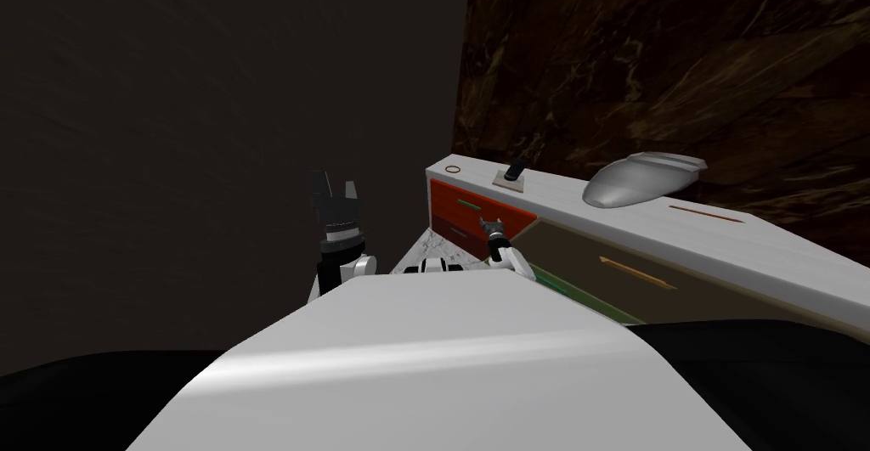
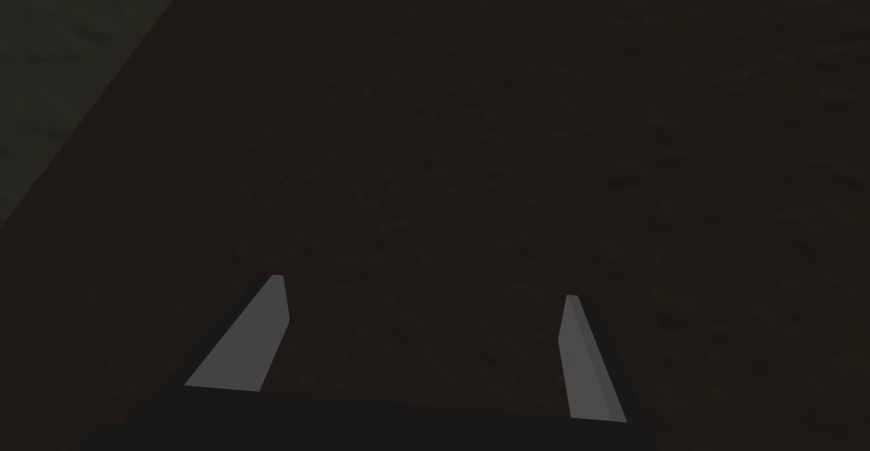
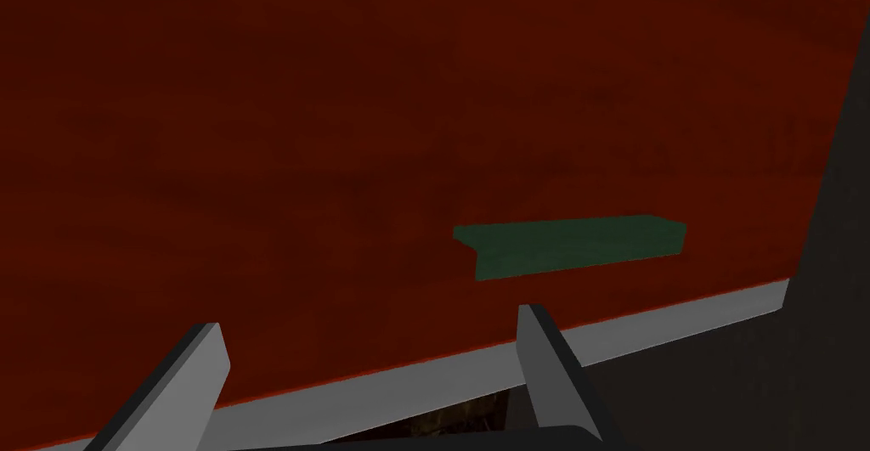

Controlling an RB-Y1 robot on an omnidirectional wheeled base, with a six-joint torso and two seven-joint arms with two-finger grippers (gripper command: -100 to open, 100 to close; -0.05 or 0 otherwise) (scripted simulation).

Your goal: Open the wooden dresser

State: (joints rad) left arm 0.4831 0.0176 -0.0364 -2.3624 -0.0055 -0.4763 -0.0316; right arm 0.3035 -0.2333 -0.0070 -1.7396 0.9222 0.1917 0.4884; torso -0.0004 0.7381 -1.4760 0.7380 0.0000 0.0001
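Just ahead of the right gripper [image 3: 367, 318] is the long dresser [image 1: 646, 225], stretching sideways. Its green handle [image 3: 569, 246] lies flat across the red drawer [image 3: 340, 132]. That gripper is wide open and holds nothing.

- No text, label, brand, number or sign can be read anywhere in view.
- Dresser [image 1: 790, 255]: top and drawer fronts carry no legible marking.
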